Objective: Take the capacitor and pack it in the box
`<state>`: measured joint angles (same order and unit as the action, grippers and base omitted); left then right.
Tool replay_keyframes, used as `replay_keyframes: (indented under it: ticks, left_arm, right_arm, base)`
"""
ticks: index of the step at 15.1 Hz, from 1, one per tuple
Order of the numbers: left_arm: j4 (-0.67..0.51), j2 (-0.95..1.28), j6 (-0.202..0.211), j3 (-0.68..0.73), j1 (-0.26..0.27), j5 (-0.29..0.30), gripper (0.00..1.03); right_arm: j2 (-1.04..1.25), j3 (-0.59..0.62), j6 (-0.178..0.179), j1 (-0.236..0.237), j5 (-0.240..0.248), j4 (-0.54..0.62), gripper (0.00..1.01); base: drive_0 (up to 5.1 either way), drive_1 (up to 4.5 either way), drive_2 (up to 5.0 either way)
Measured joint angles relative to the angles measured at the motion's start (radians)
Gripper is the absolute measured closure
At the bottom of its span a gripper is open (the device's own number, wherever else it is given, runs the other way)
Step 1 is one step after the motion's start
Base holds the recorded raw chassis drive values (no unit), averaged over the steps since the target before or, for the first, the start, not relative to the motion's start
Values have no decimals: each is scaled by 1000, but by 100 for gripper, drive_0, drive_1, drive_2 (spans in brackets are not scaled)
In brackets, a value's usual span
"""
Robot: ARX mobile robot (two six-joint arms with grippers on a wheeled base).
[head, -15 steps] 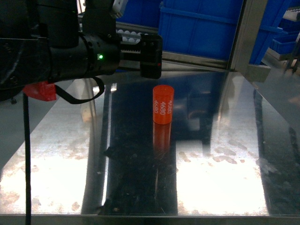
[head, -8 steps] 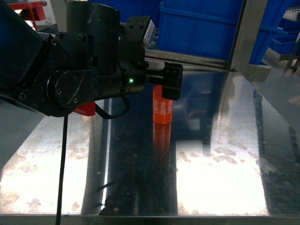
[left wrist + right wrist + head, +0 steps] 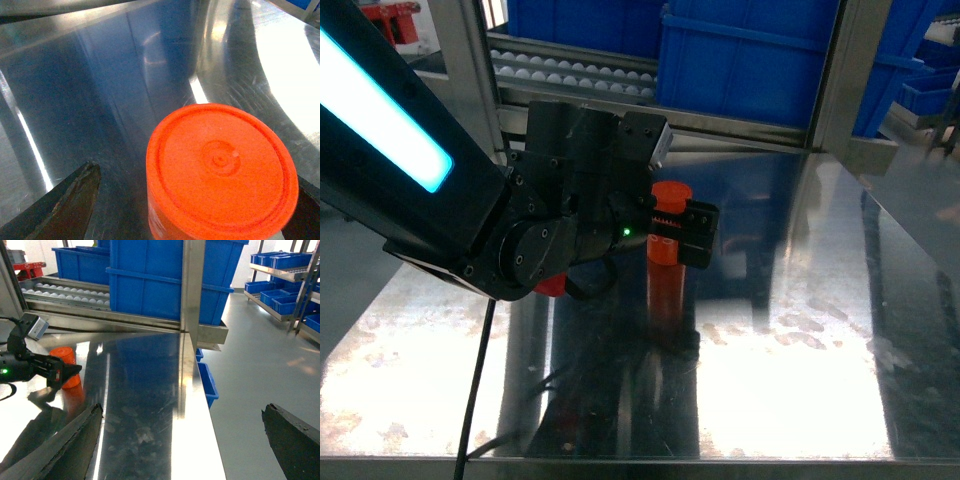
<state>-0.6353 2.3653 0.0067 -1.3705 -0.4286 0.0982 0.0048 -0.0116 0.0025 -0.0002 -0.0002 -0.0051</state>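
**Left end effector straddles the capacitor; packing not begun**

The capacitor stands upright on the steel counter, and the left end effector sits at its level with one finger to either side. In the left wrist view there is a clear gap between that finger and the orange cap, so the end effector appears spread, not clamped on the part. The pick looks close but unfinished: closing, lifting and carrying are all left. The box is not in any view, so its place cannot be told. The right end effector hangs spread over the counter's edge, holding nothing. Blue bins stand behind the counter. No printing on the capacitor can be read here; the arm covers its side.
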Motion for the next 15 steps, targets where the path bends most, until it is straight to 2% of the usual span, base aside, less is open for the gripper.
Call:
replay_keyframes:
  ticks: [2,6,7,9,10,11,12,15]
  left_arm:
    - [-10,27,2,-22,-4,-14,6]
    - [-2,50,3,-31,-9,-23,47]
    - [0,50,2,-31,-10,-24,55]
    - [-9,50,2,-29,-10,-35,57]
    - [-18,42,-3,-17,-7,-61,57]
    - [-43,-5,-24,30,3,-110,58]
    - [-95,-143,-28,106,45,-184,58]
    - [-176,-372,-6,254,119,-278,58]
  right_arm:
    - [0,0,0,0,0,0,3]
    - [0,0,0,0,0,0,3]
    - [0,0,0,0,0,0,3]
    - [0,0,0,0,0,0,3]
    - [0,0,0,0,0,0,3]
    - [0,0,0,0,0,0,3]
    - [0,0,0,0,0,0,3]
    - [0,0,0,0,0,0,3]
  base:
    - [0,0,0]
    - [0,0,0]
    - [0,0,0]
    - [0,0,0]
    - [0,0,0]
    - [0,0,0]
    - [0,0,0]
    - [0,0,0]
